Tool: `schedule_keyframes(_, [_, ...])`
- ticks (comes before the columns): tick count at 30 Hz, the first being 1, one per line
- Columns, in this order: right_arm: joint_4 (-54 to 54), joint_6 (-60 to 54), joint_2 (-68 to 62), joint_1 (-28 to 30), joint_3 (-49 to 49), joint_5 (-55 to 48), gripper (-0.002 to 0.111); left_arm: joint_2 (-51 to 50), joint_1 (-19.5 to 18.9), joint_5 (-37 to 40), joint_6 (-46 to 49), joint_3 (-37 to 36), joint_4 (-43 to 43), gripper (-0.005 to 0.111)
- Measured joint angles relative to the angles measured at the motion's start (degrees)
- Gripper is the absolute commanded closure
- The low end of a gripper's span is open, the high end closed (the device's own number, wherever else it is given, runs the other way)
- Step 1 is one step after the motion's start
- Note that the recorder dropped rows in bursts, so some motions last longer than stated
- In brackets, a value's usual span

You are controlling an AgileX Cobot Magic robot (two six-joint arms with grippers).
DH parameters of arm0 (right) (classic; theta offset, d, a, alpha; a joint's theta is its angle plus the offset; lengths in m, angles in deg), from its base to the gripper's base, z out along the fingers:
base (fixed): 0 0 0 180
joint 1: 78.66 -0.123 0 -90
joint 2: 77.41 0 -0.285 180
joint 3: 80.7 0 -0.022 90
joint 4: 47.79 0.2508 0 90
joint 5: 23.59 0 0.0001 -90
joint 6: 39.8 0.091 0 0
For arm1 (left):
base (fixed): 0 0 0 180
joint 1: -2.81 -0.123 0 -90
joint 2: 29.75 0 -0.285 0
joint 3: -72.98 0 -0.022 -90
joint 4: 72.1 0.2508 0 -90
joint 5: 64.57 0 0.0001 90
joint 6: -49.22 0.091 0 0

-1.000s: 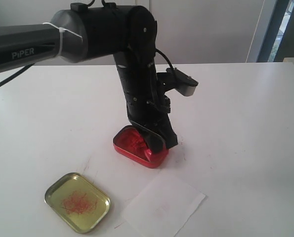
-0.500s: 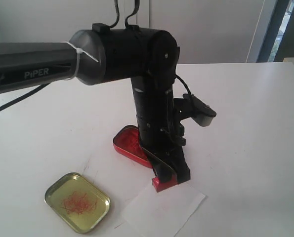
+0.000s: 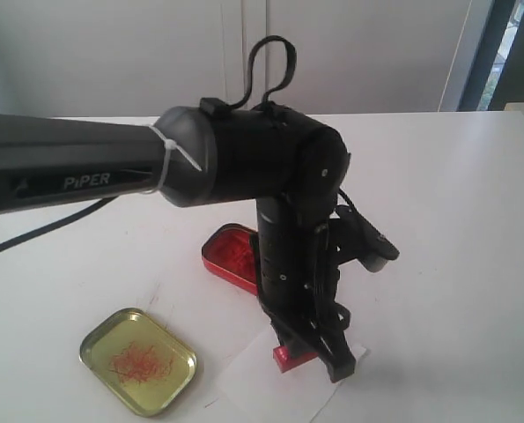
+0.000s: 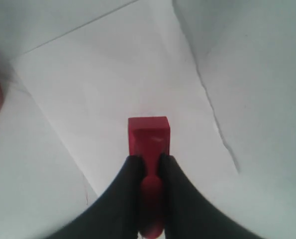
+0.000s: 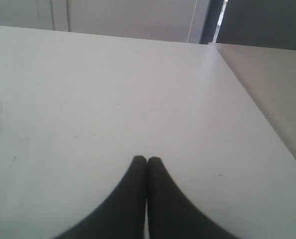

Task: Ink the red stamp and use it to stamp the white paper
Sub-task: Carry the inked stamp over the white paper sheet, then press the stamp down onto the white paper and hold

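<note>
Left black gripper: clamped on the knobbed handle of the small red plastic stamp, whose block base is over the thin white square paper; contact cannot be confirmed. Exterior view shows the red oval ink tin behind the arm and a shallow gold rectangular tin well left. Right black gripper, seen only by its wrist camera: fingers together, empty, above the white tabletop.

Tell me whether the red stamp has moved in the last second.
Yes. The red stamp has gone from the red ink tin toward the camera and is now over the white paper.
</note>
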Motion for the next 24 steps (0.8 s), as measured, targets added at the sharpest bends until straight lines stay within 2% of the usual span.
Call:
schedule_keyframes(3, [0.00,0.00,0.00,0.00,0.00,0.00,0.108,0.00,1.46,-0.76,-2.25,-0.22,3.52,0.107])
schedule_keyframes(6, [0.00,0.00,0.00,0.00,0.00,0.00,0.108,0.00,1.81,-2.55,-2.65,-0.84,3.52,0.107])
schedule_keyframes(13, [0.00,0.00,0.00,0.00,0.00,0.00,0.108,0.13,1.81,-4.98,-0.30,-4.43,-0.03,0.107])
schedule_keyframes(17, [0.00,0.00,0.00,0.00,0.00,0.00,0.108,2.07,-0.18,-5.39,1.67,-4.45,-4.21,0.107])
schedule_keyframes(24, [0.00,0.00,0.00,0.00,0.00,0.00,0.108,4.69,-2.73,-6.52,2.41,-5.39,-4.22,0.107])
